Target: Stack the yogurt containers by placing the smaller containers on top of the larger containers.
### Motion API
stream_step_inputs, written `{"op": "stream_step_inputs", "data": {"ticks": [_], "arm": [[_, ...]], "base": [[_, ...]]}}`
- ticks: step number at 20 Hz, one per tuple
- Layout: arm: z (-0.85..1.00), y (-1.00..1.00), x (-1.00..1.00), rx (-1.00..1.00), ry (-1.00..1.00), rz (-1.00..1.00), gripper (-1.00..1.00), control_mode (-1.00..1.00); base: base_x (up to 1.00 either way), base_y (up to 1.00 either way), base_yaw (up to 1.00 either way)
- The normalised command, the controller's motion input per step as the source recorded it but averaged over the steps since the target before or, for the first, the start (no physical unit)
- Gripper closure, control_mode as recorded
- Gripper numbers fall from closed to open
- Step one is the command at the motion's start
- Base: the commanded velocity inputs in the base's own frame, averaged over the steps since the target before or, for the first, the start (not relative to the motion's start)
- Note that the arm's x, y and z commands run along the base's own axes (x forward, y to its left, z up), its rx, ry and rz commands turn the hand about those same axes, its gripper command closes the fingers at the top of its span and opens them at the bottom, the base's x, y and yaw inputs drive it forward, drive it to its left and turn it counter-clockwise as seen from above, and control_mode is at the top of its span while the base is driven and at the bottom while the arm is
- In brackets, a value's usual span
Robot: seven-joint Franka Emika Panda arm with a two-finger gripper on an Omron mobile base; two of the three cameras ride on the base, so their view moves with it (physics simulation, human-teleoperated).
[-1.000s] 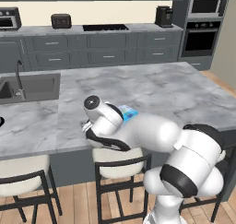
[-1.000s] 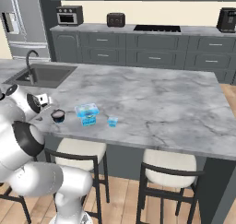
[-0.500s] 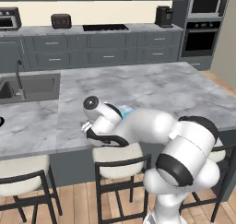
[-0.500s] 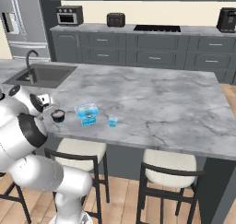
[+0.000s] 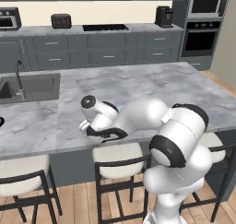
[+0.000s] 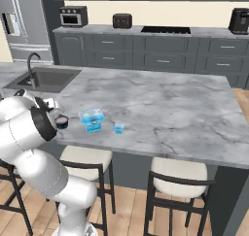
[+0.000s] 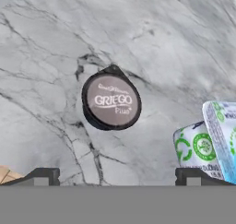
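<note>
A: Grey marble island [image 6: 165,104], kitchen behind w/ sink [image 6: 44,78] at left end. Gripper?

B: Hovers over near edge of island, by sink end. Fingertips [image 7: 42,176] set wide apart in hand view, one each side at bottom. Gripper [image 7: 117,177] holds nothing, touches nothing.

A: Below it?

B: Dark cup [image 7: 111,102], lid up, "GRIEGO" legible. Sits on marble, roughly centred btwn the tips but clear of both.

A: Pack?

B: Blue pack [image 7: 216,140] at right edge of hand view, partly cut off, green-and-white side showing. Right tip close to it; contact can't be judged.

A: From right base cam?

B: Row near front edge: dark cup [image 6: 62,122] just beside arm, then pack [image 6: 91,120], then tiny cup [image 6: 118,128]. All three apart, none stacked. Pack flat on counter, near dark cup; tiny cup a bit further off.

A: Left cam?

B: Arm's bulk covers the spot; sliver of blue [image 5: 118,109] past wrist, nothing more to tell.
</note>
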Motion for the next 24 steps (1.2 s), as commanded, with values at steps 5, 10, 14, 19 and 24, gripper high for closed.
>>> {"op": "stream_step_inputs", "data": {"ticks": [5,10,14,19,24], "arm": [[-0.06,0.04,0.1,0.0,0.0,0.0,-1.0,-1.0],[-0.06,0.09,0.18,0.0,0.0,0.0,-1.0,-1.0],[-0.11,0.07,0.22,0.0,0.0,0.0,-1.0,-1.0],[-0.11,0.01,0.09,0.0,0.0,0.0,-1.0,-1.0],[0.0,0.0,0.0,0.0,0.0,0.0,-1.0,-1.0]], "base": [[0.0,0.0,0.0],[0.0,0.0,0.0],[0.0,0.0,0.0],[0.0,0.0,0.0],[0.0,0.0,0.0]]}}
